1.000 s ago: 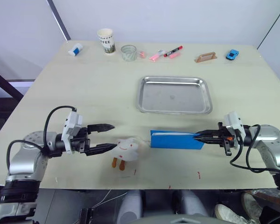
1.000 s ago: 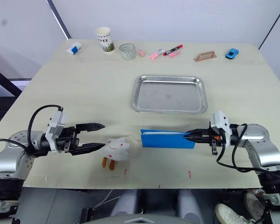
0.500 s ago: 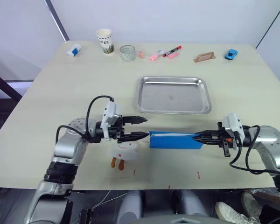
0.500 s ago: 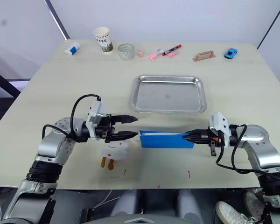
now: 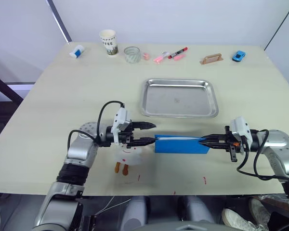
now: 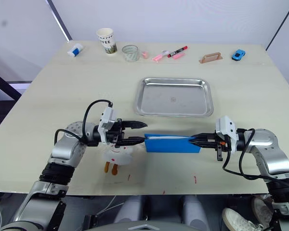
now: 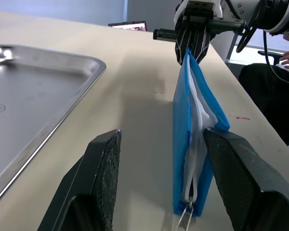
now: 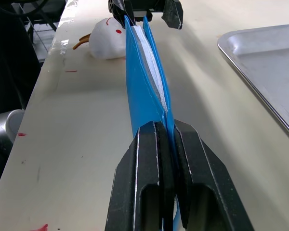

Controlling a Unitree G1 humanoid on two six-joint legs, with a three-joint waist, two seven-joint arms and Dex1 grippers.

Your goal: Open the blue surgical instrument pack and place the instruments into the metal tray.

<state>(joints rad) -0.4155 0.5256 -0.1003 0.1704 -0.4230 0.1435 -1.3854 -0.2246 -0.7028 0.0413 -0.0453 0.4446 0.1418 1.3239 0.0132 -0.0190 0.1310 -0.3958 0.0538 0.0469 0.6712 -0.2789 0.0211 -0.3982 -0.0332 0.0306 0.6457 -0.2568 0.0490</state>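
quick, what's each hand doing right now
Left hand: open, fingers either side of the flat bright-blue fabric pack's end.
Right hand: closed on the pack's other end.

— What are we seeing along the far edge of the table [image 5: 62, 96]?

— We're seeing a paper coffee cup [image 5: 109, 42] standing upright, with a small white and blue object [image 5: 77, 51] lying to its left and a clear glass [image 5: 132, 54] sitting just to its right. Pink and red markers [image 5: 171, 55] are lying further right, then a tan holder [image 5: 212, 58] and a blue toy car [image 5: 239, 56].

— And nearer us?

— We're looking at a white plush toy [image 5: 129, 155] with orange feet, lying near the front edge.
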